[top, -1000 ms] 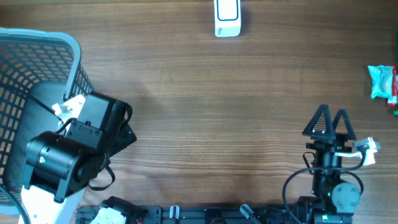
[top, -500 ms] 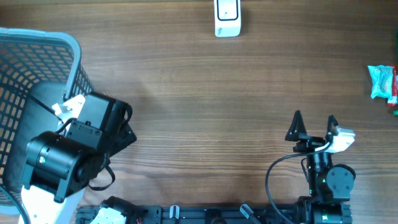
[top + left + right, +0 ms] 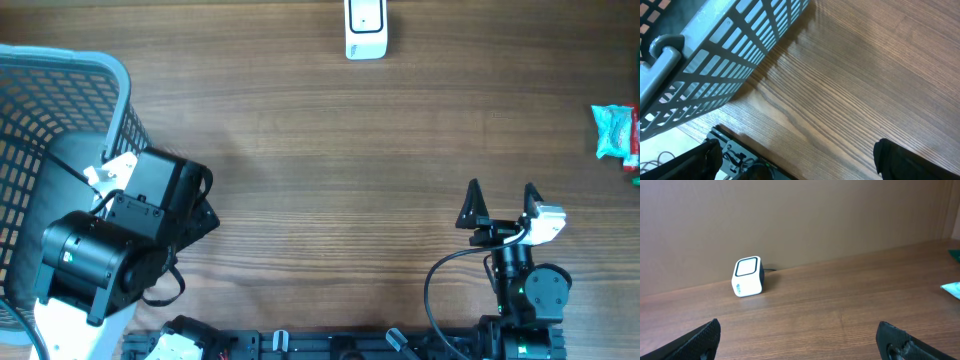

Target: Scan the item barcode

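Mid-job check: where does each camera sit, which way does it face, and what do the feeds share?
Overhead: fixed above the table, looking straight down; shows left arm, right arm, open right end effector.
Left wrist: on left arm, angled down at wood beside the basket; tips of open left end effector at bottom corners.
Right wrist: low, facing across toward the scanner; own tips at bottom corners.
Shared: scanner, in overhead and right wrist.

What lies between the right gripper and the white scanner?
Nothing: bare table between right gripper and scanner, seen in the overhead and right wrist views.
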{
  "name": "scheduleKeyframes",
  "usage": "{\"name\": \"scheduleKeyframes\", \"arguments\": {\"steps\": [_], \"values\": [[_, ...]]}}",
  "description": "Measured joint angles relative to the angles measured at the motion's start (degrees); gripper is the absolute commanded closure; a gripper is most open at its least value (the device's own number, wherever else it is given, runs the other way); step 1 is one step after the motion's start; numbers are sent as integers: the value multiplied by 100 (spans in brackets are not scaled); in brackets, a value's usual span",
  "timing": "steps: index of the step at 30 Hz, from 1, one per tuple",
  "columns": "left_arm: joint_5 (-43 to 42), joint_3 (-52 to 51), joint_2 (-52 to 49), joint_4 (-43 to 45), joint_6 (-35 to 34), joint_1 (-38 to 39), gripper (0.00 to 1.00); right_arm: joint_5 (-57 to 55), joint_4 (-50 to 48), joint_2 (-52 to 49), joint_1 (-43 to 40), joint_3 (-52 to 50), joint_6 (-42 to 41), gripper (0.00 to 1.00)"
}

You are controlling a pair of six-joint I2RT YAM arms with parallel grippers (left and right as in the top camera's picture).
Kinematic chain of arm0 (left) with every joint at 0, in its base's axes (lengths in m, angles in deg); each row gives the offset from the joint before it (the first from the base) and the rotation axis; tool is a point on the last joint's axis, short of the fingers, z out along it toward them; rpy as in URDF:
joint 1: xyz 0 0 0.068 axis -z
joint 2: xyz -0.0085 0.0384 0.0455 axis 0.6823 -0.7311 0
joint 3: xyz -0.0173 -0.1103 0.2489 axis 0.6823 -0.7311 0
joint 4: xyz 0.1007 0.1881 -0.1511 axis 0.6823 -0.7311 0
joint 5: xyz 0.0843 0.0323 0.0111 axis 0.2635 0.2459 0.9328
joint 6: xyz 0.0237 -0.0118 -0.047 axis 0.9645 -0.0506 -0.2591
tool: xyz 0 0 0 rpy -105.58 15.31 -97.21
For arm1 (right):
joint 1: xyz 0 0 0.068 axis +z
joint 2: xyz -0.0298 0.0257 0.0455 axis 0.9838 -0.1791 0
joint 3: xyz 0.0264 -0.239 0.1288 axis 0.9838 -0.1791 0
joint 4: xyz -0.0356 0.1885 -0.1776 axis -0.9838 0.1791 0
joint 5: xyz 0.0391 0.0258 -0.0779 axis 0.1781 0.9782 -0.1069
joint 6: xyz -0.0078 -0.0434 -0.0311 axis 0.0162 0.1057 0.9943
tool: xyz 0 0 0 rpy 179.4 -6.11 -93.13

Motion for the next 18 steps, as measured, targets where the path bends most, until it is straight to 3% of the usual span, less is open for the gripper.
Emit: {"name": "scheduleKeyframes", "arguments": {"steps": [10,14,18], "values": [[2,0,-2,0,0,17,0,0,0,0,0,0,-2,0],[7,0,20,2,4,417,0,0,0,0,0,0,-20,0],[136,-20,730,435,44,710,0,0,0,0,0,0,-22,0]]}}
